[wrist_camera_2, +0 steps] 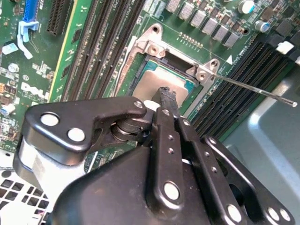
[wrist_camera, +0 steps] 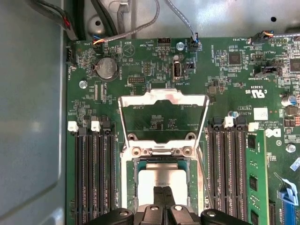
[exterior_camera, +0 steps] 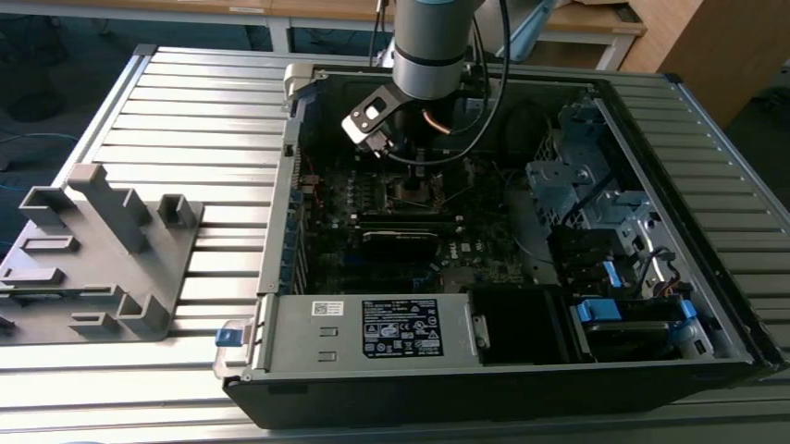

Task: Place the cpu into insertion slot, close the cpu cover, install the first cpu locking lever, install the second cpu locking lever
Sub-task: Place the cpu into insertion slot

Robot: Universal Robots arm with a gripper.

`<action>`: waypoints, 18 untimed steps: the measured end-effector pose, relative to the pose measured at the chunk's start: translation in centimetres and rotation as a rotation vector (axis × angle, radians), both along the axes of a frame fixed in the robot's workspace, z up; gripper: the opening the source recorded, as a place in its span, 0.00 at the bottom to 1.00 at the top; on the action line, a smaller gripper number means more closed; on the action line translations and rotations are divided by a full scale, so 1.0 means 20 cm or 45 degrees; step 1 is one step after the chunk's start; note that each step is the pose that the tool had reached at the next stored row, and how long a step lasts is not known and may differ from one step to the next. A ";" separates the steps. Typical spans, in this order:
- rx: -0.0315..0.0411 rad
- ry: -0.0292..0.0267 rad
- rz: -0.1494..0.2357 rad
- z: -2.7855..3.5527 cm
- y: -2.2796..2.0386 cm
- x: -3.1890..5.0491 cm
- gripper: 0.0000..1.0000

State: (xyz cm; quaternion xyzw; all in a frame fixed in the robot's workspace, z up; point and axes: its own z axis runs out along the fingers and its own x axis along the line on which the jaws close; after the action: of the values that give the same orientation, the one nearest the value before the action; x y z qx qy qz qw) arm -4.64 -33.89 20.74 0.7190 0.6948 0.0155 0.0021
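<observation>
The cpu [wrist_camera: 162,177] is a flat square of dull brushed silver-grey metal; it lies face up inside the slot [wrist_camera: 161,161], its edges parallel to the slot's dark rim; being square, it has no long axis. In the second wrist view the cpu [wrist_camera_2: 152,79] sits level between bright cast metal brackets.

The gripper [wrist_camera: 164,190] is black, built of jointed links with round rivets; its two narrow fingers are pressed together with nothing seen between them; their tips lie over the middle of the cpu's top, and the second wrist view shows the gripper [wrist_camera_2: 166,96] ending right at that surface; whether it presses on it cannot be told.

The cover [wrist_camera: 161,97] is a thin silver frame with a large square window; it stands swung open on its hinge at the slot's edge away from the fingers; green board shows through the window. A thin bright wire lever [wrist_camera_2: 253,90] runs out straight from one bracket, lying over the long black memory slots [wrist_camera: 93,178]; these run parallel on both sides of the slot.

In the exterior view the arm [exterior_camera: 430,55] reaches down into an open case [exterior_camera: 284,342] of grey sheet metal; the case lies on a ribbed aluminium table [exterior_camera: 185,111]; a grey moulded fixture [exterior_camera: 99,250] sits on the exterior view's left.
</observation>
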 end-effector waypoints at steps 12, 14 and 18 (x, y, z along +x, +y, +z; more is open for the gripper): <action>-0.0001 0.0000 0.000 -0.030 0.001 0.000 0.11; 0.0003 -0.0002 0.000 -0.033 0.002 0.001 0.11; -0.0019 0.0012 0.000 -0.047 0.000 0.000 0.11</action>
State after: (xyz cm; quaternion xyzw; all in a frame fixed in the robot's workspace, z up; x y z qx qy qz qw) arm -4.65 -33.88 19.80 0.7190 0.6948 0.0146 0.0023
